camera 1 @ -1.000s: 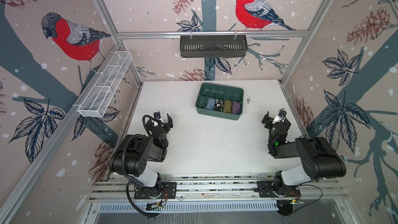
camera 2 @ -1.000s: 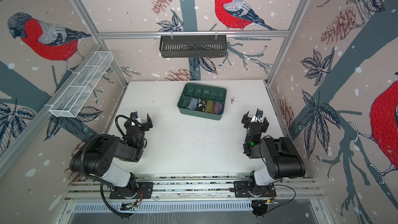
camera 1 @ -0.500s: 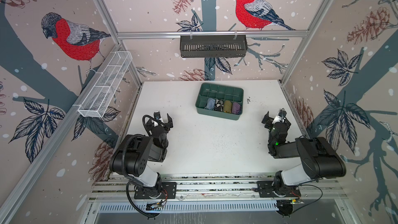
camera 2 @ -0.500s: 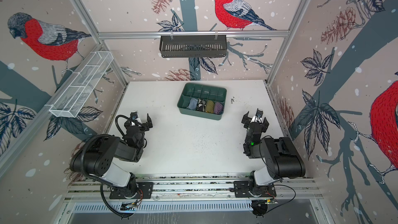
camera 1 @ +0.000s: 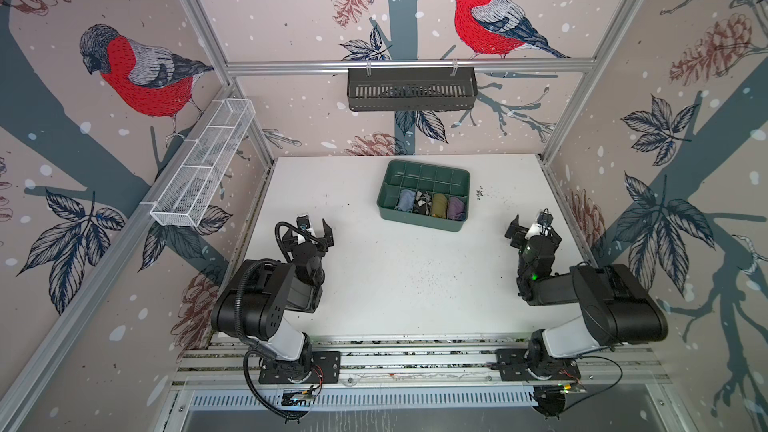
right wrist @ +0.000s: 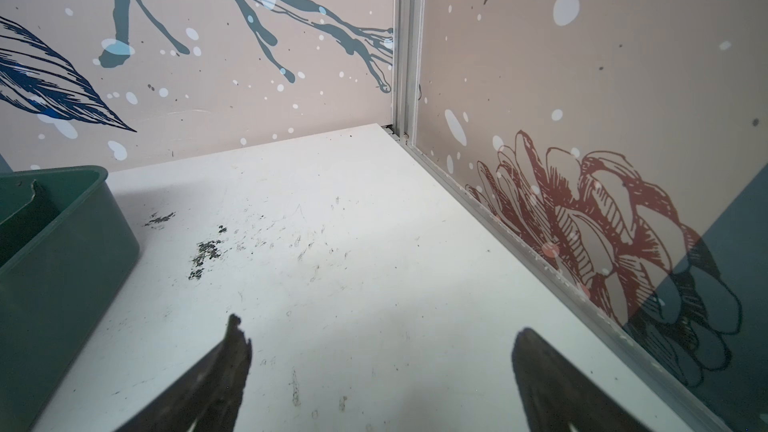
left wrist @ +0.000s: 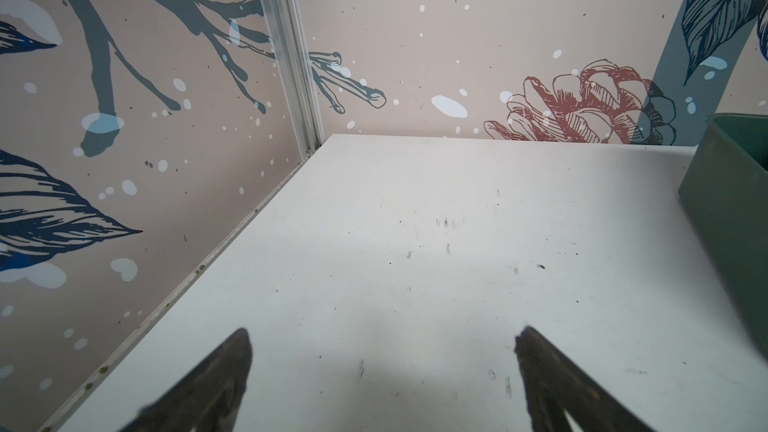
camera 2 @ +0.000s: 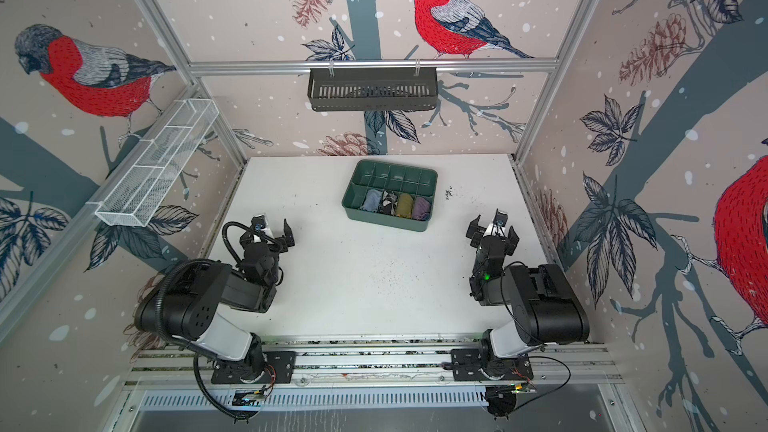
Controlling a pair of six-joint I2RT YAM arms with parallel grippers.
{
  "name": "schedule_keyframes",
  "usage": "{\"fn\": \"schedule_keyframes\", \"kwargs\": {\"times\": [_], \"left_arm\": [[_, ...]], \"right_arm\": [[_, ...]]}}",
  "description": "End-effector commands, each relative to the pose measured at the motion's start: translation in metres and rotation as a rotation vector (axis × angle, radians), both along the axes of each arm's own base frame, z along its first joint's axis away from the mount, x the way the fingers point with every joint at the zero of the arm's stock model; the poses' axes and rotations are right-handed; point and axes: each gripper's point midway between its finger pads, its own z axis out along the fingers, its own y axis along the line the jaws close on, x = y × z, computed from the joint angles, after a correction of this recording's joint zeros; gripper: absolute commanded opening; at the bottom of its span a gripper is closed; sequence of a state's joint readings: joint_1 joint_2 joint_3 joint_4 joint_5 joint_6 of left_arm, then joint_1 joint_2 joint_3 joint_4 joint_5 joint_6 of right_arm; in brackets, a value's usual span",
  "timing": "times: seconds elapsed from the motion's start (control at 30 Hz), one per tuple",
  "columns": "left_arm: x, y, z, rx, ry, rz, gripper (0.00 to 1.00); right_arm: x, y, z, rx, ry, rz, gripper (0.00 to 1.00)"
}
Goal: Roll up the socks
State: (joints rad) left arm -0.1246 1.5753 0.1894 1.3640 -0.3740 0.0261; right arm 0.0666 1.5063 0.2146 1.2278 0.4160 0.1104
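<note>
A white, scuffed counter (camera 1: 395, 284) is enclosed by walls (camera 1: 299, 118) papered with bullfinches. Toward its far side a green divided tray (camera 1: 415, 220) is set. The light blue sock (camera 1: 405, 200) and the argyle sock (camera 1: 423, 202) are seen rolled in adjoining near compartments. The left hand (camera 1: 314, 229) and right hand (camera 1: 530, 228) are held wide apart and empty.

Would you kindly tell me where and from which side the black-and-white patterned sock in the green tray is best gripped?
Probably its exposed top bulge, coming straight down from above: the patterned sock sits rolled in a tray compartment, with the blue sock and olive sock close on either side, so only the top is free.
</note>
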Motion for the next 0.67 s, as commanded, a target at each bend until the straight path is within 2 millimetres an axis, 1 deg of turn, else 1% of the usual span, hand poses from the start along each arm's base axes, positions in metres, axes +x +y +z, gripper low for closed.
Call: {"fn": "schedule_keyframes", "kwargs": {"times": [0.0,0.63], "left_arm": [[0.0015,0.0001,0.0144,-0.004,-0.060,0.002,0.98],[0.0037,0.0004,0.0134,-0.010,-0.051,-0.001,0.98]], "right_arm": [[0.0011,0.0013,0.0043,0.018,-0.022,0.005,1.00],[0.0011,0.0012,0.0042,0.018,-0.022,0.004,1.00]]}}
